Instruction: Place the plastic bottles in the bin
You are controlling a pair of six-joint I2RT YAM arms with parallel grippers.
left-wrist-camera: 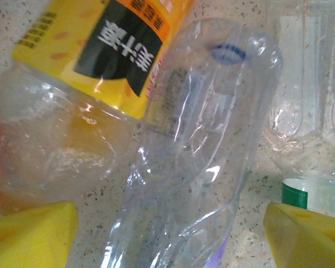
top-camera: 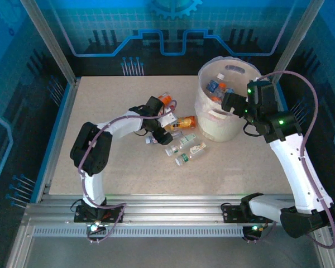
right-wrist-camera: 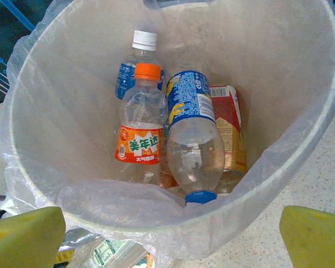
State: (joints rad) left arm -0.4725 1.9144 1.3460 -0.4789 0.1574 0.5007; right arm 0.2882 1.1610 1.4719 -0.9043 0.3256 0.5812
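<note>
**Near edge.** Aluminium rail [top-camera: 167, 215] carrying both arm bases. The speckled table [top-camera: 123, 173] lies beyond it.

**Mid-table, centre.** A loose group of plastic bottles [top-camera: 184, 149] lies on its side, just left of and nearer than the bin. The nearest are small clear ones with green or white labels. Farther back is a yellow-labelled bottle [left-wrist-camera: 100, 50], and an orange-labelled bottle [top-camera: 166, 99] lies farthest.

**Left gripper** [top-camera: 164, 119]. It reaches in from the left, low over the far part of that group. In the wrist view its yellow fingertips [left-wrist-camera: 30, 234] stand wide apart, one on each side of a crushed clear bottle [left-wrist-camera: 195, 156]. Bare table shows between each pad and the bottle, so nothing is clamped. The yellow-labelled bottle lies touching the crushed one on the left. A green-banded bottle [left-wrist-camera: 301, 192] lies to the right.

**Far right.** The bin [top-camera: 212, 125] stands upright on the table, whitish and translucent, with a clear bag over its rim [right-wrist-camera: 128, 195].

- Contents, lying against one another on the bottom:
  - a blue-capped bottle [right-wrist-camera: 192, 139] with a blue label, cap toward the near wall
  - an orange-capped, orange-labelled bottle [right-wrist-camera: 139, 134] on its left
  - a white-capped bottle [right-wrist-camera: 137, 61] behind that
  - a red-and-yellow-labelled bottle [right-wrist-camera: 229, 128] on the right

**Right gripper** [top-camera: 228, 103]. It hangs over the bin's right rim, pointing down into the bin. Its yellow fingertips [right-wrist-camera: 312, 237] are spread apart with nothing between them.
</note>
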